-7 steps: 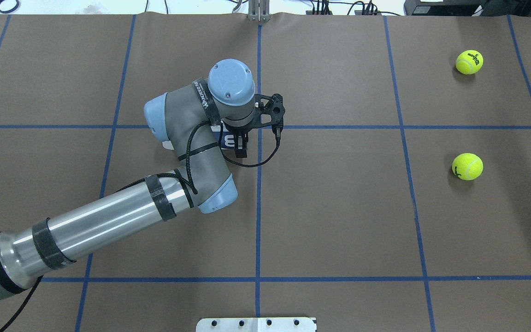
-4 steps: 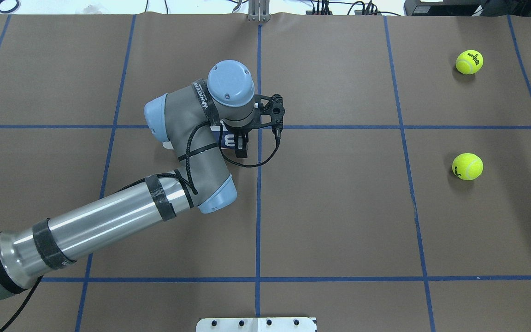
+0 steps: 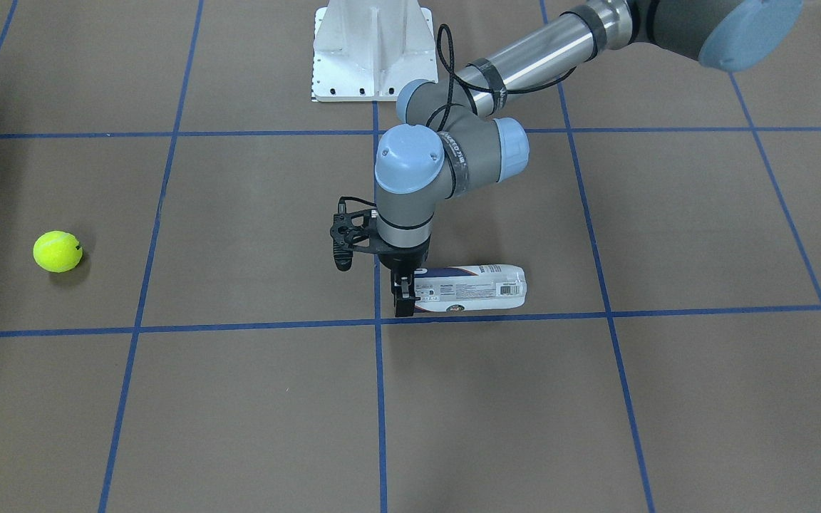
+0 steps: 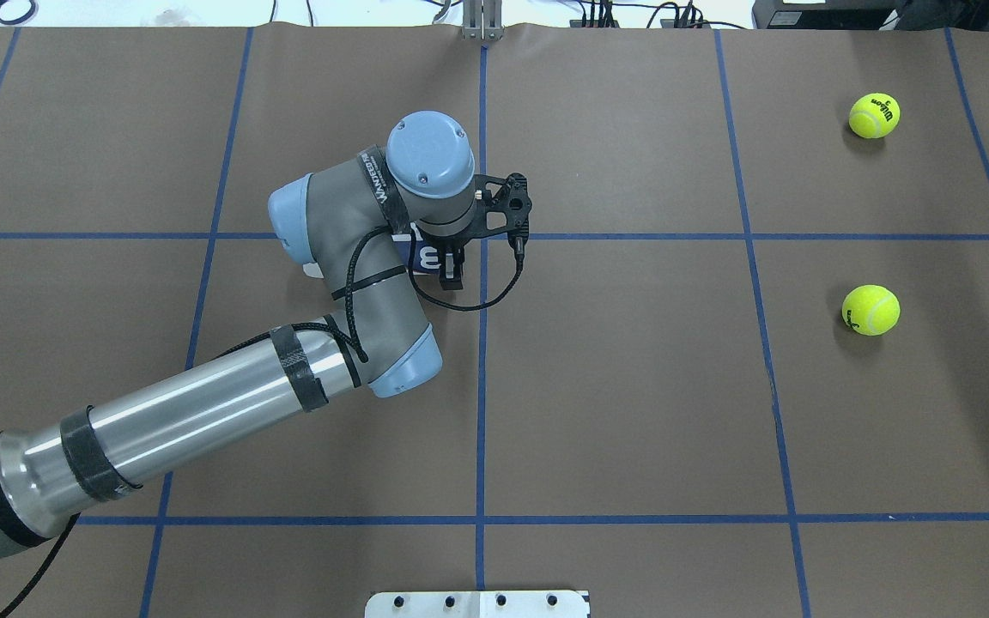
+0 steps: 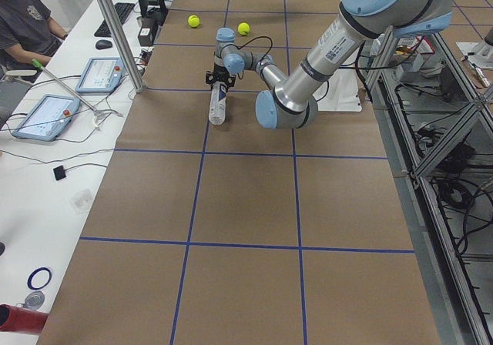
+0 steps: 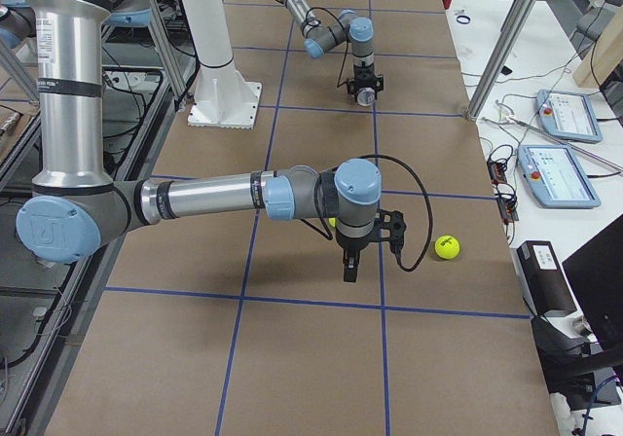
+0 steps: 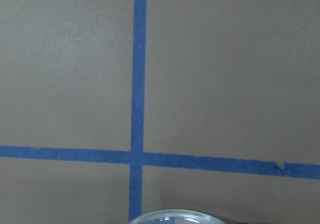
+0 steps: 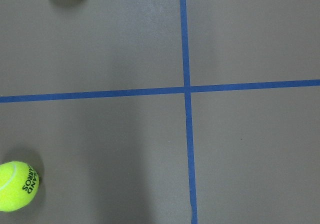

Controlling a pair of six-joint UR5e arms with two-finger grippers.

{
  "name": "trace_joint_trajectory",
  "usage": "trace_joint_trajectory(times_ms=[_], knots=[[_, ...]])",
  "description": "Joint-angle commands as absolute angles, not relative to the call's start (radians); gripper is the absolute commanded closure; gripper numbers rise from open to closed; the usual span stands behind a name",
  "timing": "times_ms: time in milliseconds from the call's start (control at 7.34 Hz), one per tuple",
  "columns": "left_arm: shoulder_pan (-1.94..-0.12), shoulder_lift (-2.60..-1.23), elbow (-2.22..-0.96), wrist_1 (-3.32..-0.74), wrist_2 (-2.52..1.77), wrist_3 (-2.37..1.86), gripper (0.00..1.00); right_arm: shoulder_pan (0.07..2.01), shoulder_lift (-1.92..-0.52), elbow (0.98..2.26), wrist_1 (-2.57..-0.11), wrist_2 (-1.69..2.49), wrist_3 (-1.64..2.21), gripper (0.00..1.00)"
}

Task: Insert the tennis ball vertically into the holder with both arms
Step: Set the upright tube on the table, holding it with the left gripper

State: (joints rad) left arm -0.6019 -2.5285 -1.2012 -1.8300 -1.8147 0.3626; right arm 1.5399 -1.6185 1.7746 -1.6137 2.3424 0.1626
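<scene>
We see only scraps of the clear plastic tennis-ball tube [image 4: 421, 257] from overhead, since the grey and silver left arm [image 4: 203, 421] covers most of it; a strip of navy label and a white corner peek out. The front-facing view shows it whole, lying on its side on the brown paper-covered table [image 3: 667, 399] along a blue tape line, its white label and barcode showing. The black left fingers [image 3: 402, 307] come straight down over its end nearest the grid crossing and are clamped on that end. The left wrist camera catches just the curved clear rim of the tube at its bottom edge, cut off. The right arm [image 6: 204, 195] shows in the right side view alone, its black right fingers [image 6: 348, 272] pointing down above the table; we cannot tell whether they are spread or closed. One yellow-green felt tennis ball [image 4: 874, 115] and a second ball [image 4: 870, 310] lie well apart from the tube on the table's right side; in the front-facing view one is cut by the frame edge, and in the right side view one is half hidden behind the right wrist. Against the overhead picture of a second ago, the left finger nearer the robot sits closer in to the tube, the gap narrower; the arm, tube and balls lie as they did.
</scene>
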Motion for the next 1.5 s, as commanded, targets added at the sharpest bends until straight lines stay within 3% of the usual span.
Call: trace_joint_trajectory(times_ms=[0,272,681,953,1362], knots=[[-0.635,-2.528,-1.329,-1.85,-1.816,0.277,0.2,1.54,-1.618,1.775,-1.614,2.342,0.163,0.01],[-0.649,-2.522,-1.425,-1.944,-1.816,0.079,0.19,1.539,-1.617,1.773,-1.614,2.344,0.163,0.01],[-0.641,-2.326,-1.419,-2.667,-1.668,-0.316,0.18,1.539,-1.614,1.784,-1.612,2.347,0.163,0.01],[-0.629,-2.301,-1.327,-3.025,-1.524,-0.435,0.18,1.532,-1.617,1.783,-1.504,2.358,0.164,0.01],[-0.553,-2.31,-1.246,-3.234,-1.398,-0.436,0.19,1.459,-1.617,1.787,-1.369,2.364,0.181,0.01]])
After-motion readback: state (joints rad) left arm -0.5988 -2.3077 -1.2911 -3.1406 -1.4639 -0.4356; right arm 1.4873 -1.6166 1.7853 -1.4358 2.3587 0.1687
